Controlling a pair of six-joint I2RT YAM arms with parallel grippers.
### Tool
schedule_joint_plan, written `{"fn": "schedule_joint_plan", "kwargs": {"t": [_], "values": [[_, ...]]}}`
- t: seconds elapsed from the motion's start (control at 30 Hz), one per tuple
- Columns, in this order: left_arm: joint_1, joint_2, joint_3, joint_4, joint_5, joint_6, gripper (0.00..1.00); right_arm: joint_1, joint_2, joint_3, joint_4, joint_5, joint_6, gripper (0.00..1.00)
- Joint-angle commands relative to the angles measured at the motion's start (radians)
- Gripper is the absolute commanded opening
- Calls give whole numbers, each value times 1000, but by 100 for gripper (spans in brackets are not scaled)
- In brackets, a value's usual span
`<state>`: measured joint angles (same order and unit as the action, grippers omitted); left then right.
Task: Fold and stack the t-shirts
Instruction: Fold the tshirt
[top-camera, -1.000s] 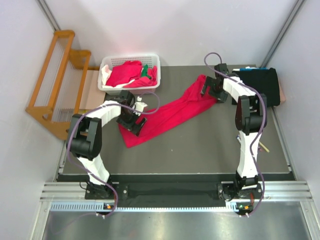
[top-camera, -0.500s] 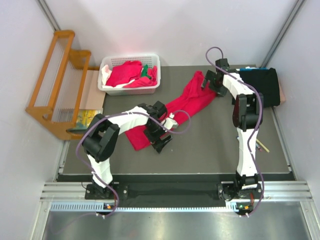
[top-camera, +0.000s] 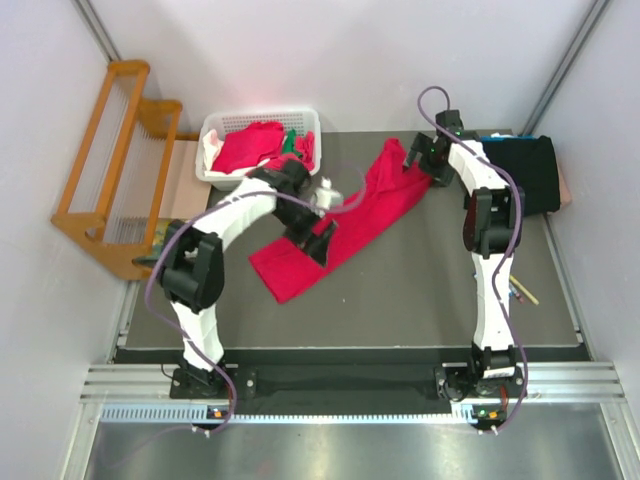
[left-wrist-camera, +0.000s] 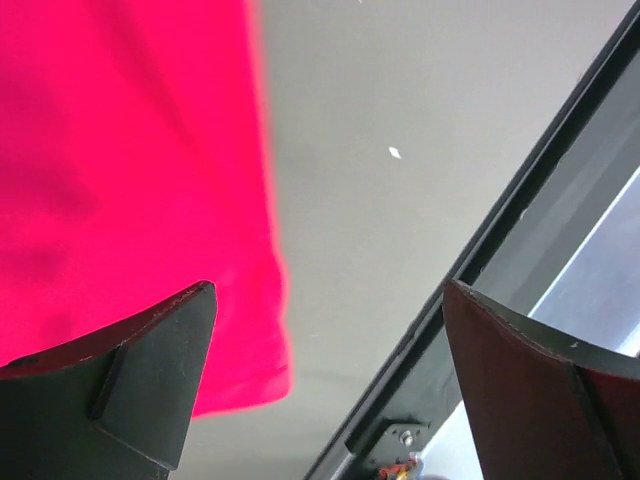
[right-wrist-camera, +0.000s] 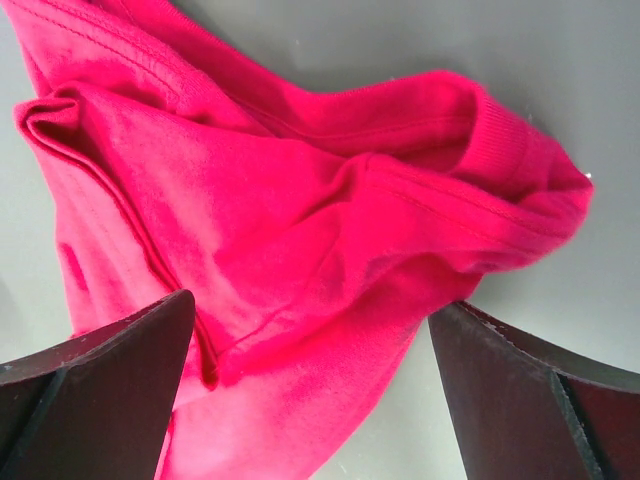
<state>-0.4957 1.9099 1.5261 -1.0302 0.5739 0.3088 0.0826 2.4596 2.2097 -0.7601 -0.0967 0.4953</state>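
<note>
A crimson red t-shirt (top-camera: 372, 205) lies stretched diagonally across the dark table (top-camera: 420, 290), from near left to far right. My left gripper (top-camera: 321, 240) hovers over its lower half. In the left wrist view the left gripper (left-wrist-camera: 330, 385) is open and empty, with the shirt's hem (left-wrist-camera: 120, 150) to its left. My right gripper (top-camera: 420, 162) is at the shirt's bunched far end. In the right wrist view the right gripper (right-wrist-camera: 310, 400) is open just above the crumpled red cloth (right-wrist-camera: 300, 200). A black t-shirt (top-camera: 525, 170) lies at the far right.
A white plastic basket (top-camera: 212, 170) at the back left holds more red, green and white cloth. A wooden rack (top-camera: 110, 150) stands left of the table. The table's near edge (left-wrist-camera: 520, 230) shows in the left wrist view.
My left gripper swept right along the shirt's lower end, then back towards the basket. The lower end now lies wider and flatter. My right gripper shifted slightly towards the back.
</note>
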Motion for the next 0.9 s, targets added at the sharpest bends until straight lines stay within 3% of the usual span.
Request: {"fn": "schedule_joint_plan", "kwargs": {"t": [0.0, 0.13, 0.4, 0.63, 0.73, 0.87], "values": [[170, -109, 109, -18, 89, -5, 99, -24, -11, 73, 8, -64, 14, 100], [269, -109, 28, 21, -46, 15, 99, -20, -57, 56, 21, -93, 15, 100], [269, -131, -249, 179, -204, 38, 99, 29, -211, -145, 97, -161, 14, 99], [275, -94, -293, 251, -266, 52, 99, 117, -388, -277, 130, -153, -18, 100], [283, -77, -276, 256, -270, 53, 99, 138, -392, -269, 133, -143, -11, 100], [283, -66, -277, 265, -267, 49, 99, 132, -271, -101, 65, -135, -6, 100]]}}
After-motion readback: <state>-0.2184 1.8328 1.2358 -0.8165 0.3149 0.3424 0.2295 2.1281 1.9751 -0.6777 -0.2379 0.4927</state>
